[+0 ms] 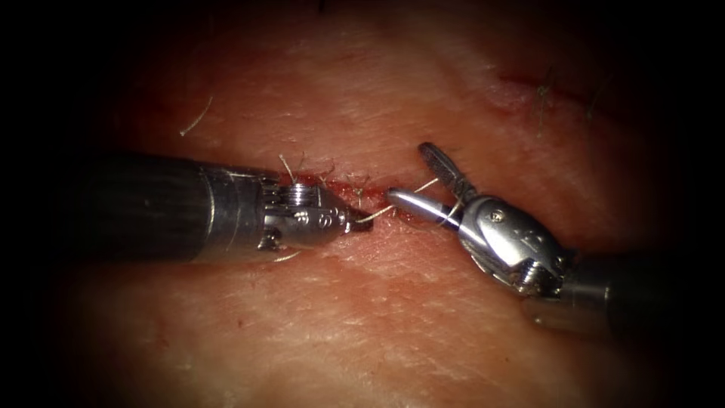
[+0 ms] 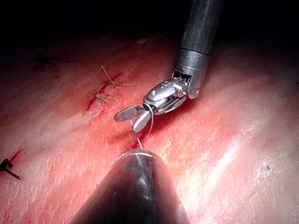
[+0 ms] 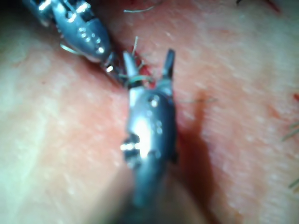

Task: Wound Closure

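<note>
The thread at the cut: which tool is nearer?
Left. The left tool grips the thread at its end; the right tool is open around it.

- In the endoscope view, light comes from the camera's side and lands on the middle of the pink, moist slab of tissue (image 1: 362, 317). Toward every edge it fades to near-black.
- The steel left tool (image 1: 362, 223) and the steel right tool (image 1: 411, 172) carry hard white glints on polished metal. Their dark shafts (image 1: 136, 208) sink into the gloom.
- The thin pale thread (image 1: 377, 214) between them catches the light.
- In the left wrist view the tissue is strongly lit, with wet streaks of glare. The right tool lays a dark shadow on it.
- The right wrist view is pale and bright, and the right tool throws a broad shadow on the tissue beside it.
</note>
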{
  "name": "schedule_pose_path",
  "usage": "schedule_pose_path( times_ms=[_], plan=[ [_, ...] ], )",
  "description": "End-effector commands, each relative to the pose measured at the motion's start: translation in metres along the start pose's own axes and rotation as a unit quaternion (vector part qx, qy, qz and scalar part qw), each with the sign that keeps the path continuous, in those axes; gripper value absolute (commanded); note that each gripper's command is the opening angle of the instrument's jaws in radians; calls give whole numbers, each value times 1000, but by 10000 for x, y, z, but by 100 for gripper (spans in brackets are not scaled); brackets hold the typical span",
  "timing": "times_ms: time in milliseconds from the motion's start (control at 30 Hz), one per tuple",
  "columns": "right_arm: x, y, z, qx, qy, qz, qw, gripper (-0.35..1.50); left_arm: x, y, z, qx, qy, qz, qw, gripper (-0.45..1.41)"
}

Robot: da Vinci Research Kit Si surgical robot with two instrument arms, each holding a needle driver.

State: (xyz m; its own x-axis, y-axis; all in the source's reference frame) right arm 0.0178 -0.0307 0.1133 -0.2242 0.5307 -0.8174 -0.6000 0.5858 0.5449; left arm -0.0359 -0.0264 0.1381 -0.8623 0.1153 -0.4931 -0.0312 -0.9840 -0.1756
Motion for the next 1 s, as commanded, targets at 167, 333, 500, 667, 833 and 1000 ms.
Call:
schedule_pose_path(
  times_ms=[167, 333, 500, 667, 833, 1000],
  plan=[
    [-29, 17, -1, -61, 1, 76, 995, 71, 9, 3, 10, -3, 0, 0, 1000, -45],
    [-34, 39, -13, -99, -2, 88, 991, 84, 11, 3, 12, -2, -1, 0, 1000, -45],
    [-48, 51, -20, -127, -21, 92, 987, 89, 14, -1, 12, -4, -1, -1, 1000, -45],
    [-55, 52, -21, -129, -26, 90, 987, 89, 16, -1, 12, -4, -1, -1, 1000, -45],
    [-55, 54, -18, -133, -26, 85, 987, 88, 16, -1, 11, -5, -2, 0, 1000, -45],
    [-60, 62, -19, -140, -25, 82, 986, 88, 17, -1, 12, -5, -2, 0, 1000, -45]
  ],
)
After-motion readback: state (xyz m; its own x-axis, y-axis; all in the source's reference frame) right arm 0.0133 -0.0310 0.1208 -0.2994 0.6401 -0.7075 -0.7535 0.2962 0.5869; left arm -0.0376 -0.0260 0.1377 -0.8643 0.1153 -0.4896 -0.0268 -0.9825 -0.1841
